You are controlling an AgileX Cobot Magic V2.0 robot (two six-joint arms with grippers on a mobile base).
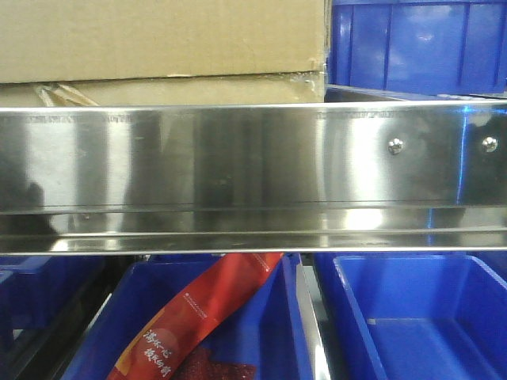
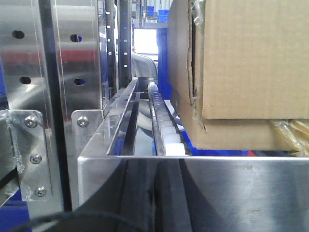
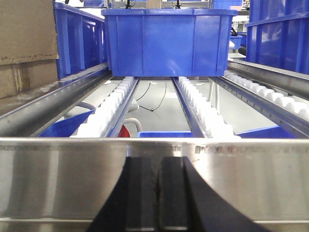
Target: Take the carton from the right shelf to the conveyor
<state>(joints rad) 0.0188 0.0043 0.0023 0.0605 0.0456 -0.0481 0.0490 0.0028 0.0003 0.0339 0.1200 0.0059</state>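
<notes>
Carton (image 2: 241, 72) right of left end effector (image 2: 153, 169)

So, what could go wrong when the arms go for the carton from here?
1. The front rail of the right shelf stands before the left gripper and right gripper; rising, they may strike it.
2. A blue bin looks close beside the carton, leaving little room for a grip.
3. The carton's side seam gapes and may snag.

Front rail (image 1: 238, 158) of the right shelf (image 1: 238, 241) blocks the low way in. Left side, there's a narrow slot between the upright post (image 2: 72, 58) and the carton (image 2: 241, 63). Right side, 2 roller tracks (image 3: 108, 108) are open up to the blue bin (image 3: 166, 43).
</notes>
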